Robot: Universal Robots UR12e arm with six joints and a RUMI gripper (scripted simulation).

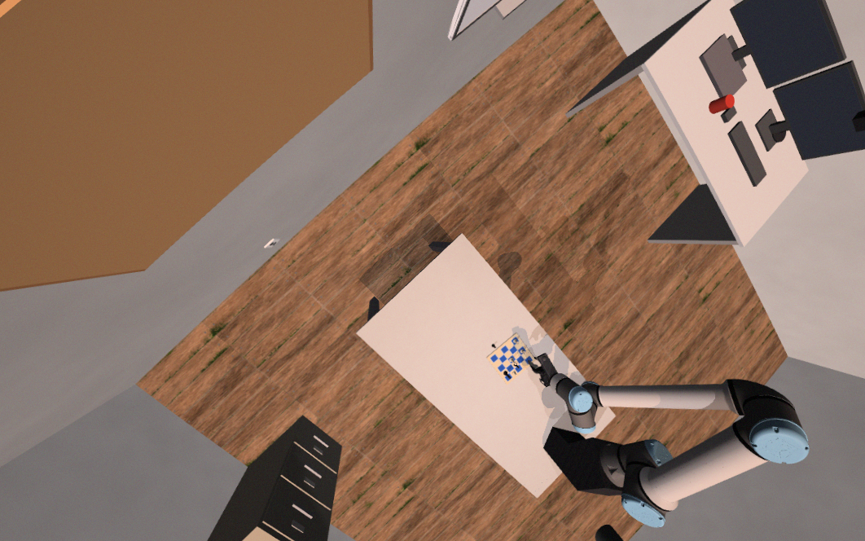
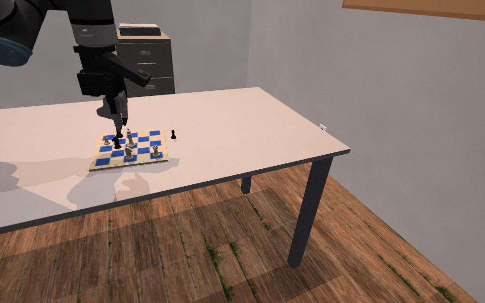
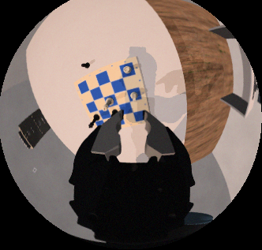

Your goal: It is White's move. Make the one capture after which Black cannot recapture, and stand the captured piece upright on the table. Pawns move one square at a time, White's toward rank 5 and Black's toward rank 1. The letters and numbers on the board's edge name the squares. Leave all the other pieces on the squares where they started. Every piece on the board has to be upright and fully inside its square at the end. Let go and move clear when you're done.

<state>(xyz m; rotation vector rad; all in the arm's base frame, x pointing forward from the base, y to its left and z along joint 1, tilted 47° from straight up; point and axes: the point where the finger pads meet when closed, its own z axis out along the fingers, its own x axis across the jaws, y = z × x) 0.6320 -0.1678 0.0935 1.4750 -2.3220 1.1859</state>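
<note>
A small blue-and-tan chessboard (image 2: 127,164) (image 3: 102,76) (image 1: 499,353) lies on the pale table (image 2: 236,120) (image 1: 436,323). A black pawn (image 2: 173,134) (image 3: 84,64) stands upright on the table just off the board's back right corner. On the board stand a white knight (image 2: 128,152) (image 3: 134,95), a white king (image 2: 130,139) (image 3: 108,103), a white rook (image 2: 155,150) (image 3: 126,69), a white pawn (image 2: 106,139), a black king (image 2: 119,133) (image 3: 95,120) and a smaller black piece (image 2: 117,143) (image 3: 114,112). My gripper (image 2: 121,122) (image 3: 132,110) (image 1: 533,362) hangs above the board, in line with the knight in the wrist view. Its fingers are drawn close and nothing shows between them.
A dark filing cabinet (image 2: 146,60) (image 1: 287,484) stands behind the table. A second desk with monitors (image 1: 724,134) is far across the room. The arm's base sits at the table's left end. The table's front edge runs close to the board.
</note>
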